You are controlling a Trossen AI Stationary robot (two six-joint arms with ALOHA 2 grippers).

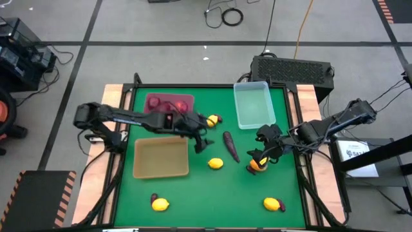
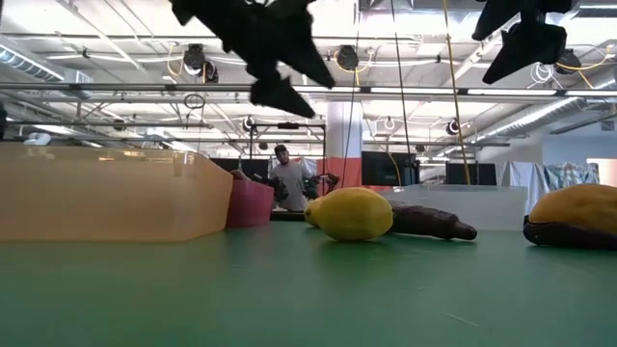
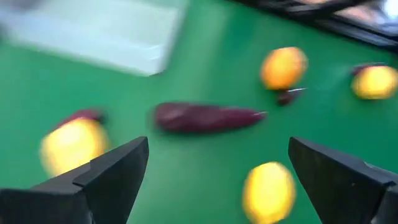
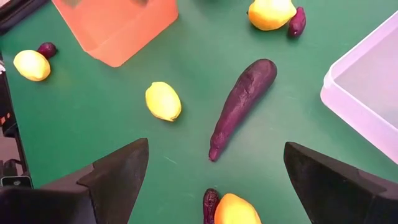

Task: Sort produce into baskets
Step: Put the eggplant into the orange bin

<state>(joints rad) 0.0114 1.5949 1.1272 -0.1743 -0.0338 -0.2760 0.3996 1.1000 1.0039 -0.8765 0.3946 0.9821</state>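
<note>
The long dark purple eggplant-like vegetable (image 1: 230, 145) lies loose on the green table top (image 1: 206, 193), near the middle. Seen from above, its long axis runs from about eleven o'clock, the thick end, to five o'clock, where it tapers to a thin tip. It looks matte, slightly wrinkled and gently curved.

From that piece, the left gripper (image 1: 205, 143) hangs at roughly nine o'clock, just beside it, fingers spread wide and holding nothing. The right gripper (image 1: 262, 154) sits at about four o'clock, a little farther off, also spread and empty, directly above an orange lemon-like fruit (image 1: 257, 165) with a small dark piece against it. My judgement: the left arm is nearer, and a grasp across the middle would want the fingers turned square to that slanted axis.

Around it lie a yellow lemon-like fruit (image 1: 215, 164) at seven o'clock and another yellow fruit (image 1: 211, 120) at eleven. Farther out stand the flat tan tray (image 1: 161, 158), the maroon-pink tray (image 1: 169, 103) already holding dark red round fruits, and the clear plastic bin (image 1: 253, 105), which looks empty.
</note>
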